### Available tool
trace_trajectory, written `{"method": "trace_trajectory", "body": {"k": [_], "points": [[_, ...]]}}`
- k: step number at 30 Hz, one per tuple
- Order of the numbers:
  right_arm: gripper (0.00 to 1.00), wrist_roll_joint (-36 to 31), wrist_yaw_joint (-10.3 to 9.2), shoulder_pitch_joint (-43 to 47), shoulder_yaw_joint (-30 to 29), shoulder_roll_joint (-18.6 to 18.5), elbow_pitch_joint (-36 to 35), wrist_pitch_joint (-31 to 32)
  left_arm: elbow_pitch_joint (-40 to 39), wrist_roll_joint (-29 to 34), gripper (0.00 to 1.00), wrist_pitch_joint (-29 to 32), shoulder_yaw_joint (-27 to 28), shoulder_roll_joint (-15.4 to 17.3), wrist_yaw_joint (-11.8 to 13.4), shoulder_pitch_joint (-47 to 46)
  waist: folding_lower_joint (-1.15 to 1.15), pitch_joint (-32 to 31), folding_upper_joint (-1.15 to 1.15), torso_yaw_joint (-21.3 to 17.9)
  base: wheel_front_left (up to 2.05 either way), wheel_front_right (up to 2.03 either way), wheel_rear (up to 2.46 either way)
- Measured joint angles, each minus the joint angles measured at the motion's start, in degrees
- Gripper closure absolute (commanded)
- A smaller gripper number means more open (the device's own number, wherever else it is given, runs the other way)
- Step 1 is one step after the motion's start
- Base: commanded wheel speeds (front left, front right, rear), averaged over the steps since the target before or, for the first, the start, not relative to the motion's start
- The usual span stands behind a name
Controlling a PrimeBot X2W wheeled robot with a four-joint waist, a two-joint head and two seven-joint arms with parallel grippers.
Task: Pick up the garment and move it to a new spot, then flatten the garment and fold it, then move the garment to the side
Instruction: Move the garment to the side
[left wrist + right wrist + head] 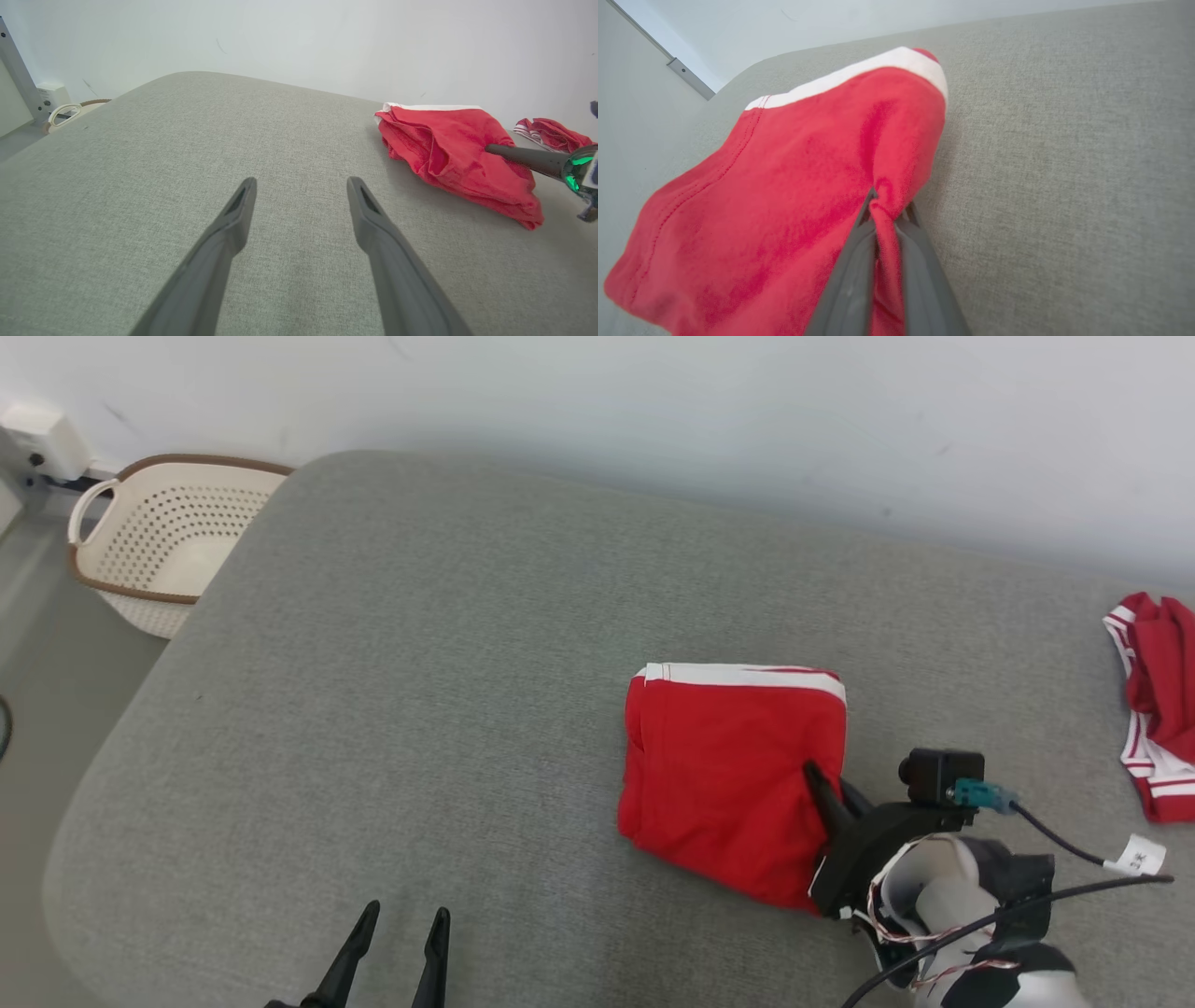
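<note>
One grey padded counter (420,663) bears everything | folded red cloth garment with white waistband (719,775) lies right of centre, folding apparently done | cream perforated plastic basket (168,541) stands off the far-left corner | right gripper (892,200) jaws clenched on garment's near-right edge, likely to slide it aside | left gripper (407,913) jaws released, idle, well apart.

Grey cushion (420,728): open from 7 to 11 o'clock. Obstacles: garment (733,775) at centre, red cloth (1158,709) at 3 o'clock, basket (154,527) at 10 o'clock.
</note>
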Motion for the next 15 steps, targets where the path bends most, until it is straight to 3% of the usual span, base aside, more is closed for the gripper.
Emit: {"method": "trace_trajectory", "body": {"k": [6, 12, 15], "points": [[1.00, -0.89, 0.00, -3.66, 4.00, -4.54, -1.82, 0.68, -0.58, 0.15, 0.00, 0.00, 0.48, 0.11, -0.07, -0.01, 0.00, 0.38, 0.00, -2.72, 0.00, 0.00, 0.00], [1.00, -2.12, 0.00, -13.00, 11.10, -14.06, -5.44, 5.16, -1.49, 0.67, 0.00, -0.01, 1.19, 1.05, -0.67, -1.87, 0.00, 2.99, 0.00, -8.56, 0.00, 0.00, 0.00], [1.00, -1.72, 0.00, -15.99, 12.84, -16.85, -6.08, 6.59, -2.05, 0.82, 0.00, 0.00, 1.57, 1.47, -1.09, -2.86, 0.00, 4.48, 0.00, -9.89, 0.00, 0.00, 0.00]]}}
